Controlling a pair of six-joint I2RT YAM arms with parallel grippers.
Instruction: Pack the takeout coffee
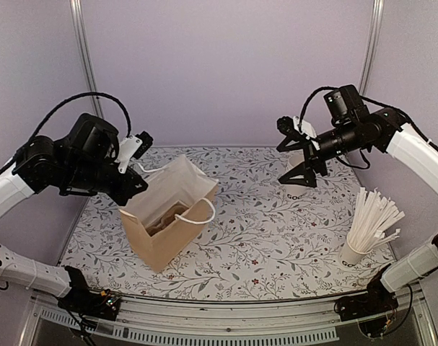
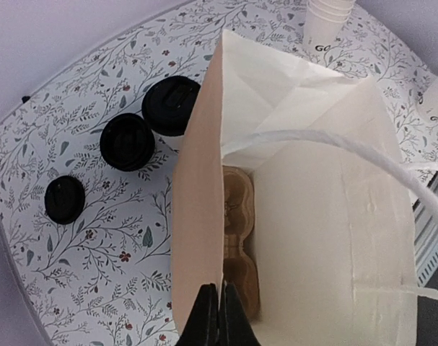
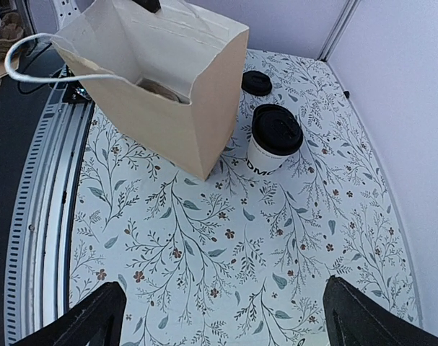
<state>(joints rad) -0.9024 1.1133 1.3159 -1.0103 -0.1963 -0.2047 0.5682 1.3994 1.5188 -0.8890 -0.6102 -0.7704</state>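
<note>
Left fingers are closed tight on the rim of the paper bag, apparently to steady it and keep its mouth open. A cardboard cup carrier lies inside. Right fingers are spread wide and hold nothing. Takeout coffee: a black-lidded cup and loose black lids on the desk, upper left of the left wrist view, outside the bag. Stacked lidless cups read "GO"; the remainder is hidden

Robot test booth, lab-type. Plain lilac wall panels and a grey metal corner post ahead of the right gripper. Floral-print white tabletop beneath it, slotted metal rail alongside.
</note>
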